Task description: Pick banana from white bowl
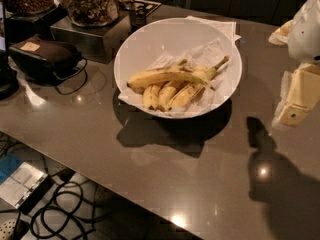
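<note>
The white bowl (150,36) stands on the brown table, in the middle back of the camera view, lined with crumpled white paper. The banana (165,77) is the long yellow one. It lies across the bowl from left to right, on top of a bunch of shorter speckled bananas (172,95). My gripper (294,106) is at the right edge of the view, above the table and to the right of the bowl, well apart from it. It holds nothing that I can see. Its shadow falls on the table below it.
Glass jars of snacks (92,3) stand on a metal box (87,34) at the back left. A dark device with a cable (47,56) sits left of the bowl. Paper napkins (220,26) lie behind the bowl. The table's front edge runs diagonally, with cables on the floor (65,209).
</note>
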### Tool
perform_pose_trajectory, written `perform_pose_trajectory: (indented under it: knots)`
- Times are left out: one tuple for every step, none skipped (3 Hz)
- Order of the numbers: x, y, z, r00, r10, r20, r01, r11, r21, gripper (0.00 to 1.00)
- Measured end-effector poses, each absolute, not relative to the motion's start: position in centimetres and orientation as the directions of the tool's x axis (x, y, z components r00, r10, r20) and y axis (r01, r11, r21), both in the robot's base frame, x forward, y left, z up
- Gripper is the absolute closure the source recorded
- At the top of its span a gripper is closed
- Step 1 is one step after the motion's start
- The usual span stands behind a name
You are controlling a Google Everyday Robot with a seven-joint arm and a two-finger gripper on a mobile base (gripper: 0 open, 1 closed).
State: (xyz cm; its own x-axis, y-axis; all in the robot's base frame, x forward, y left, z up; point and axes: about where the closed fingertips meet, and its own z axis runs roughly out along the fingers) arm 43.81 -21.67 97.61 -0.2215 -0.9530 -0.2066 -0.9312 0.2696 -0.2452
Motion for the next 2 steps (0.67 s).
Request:
perform_pose_trajectory:
  knots:
    - [43.8, -21.7, 97.6, -0.222, -0.953, -0.207, -0.931, 0.27, -0.245, 0.0]
    - [43.9, -20.5, 98.3, -0.203, -0.956, -0.209, -0.938, 0.252, -0.239, 0.0]
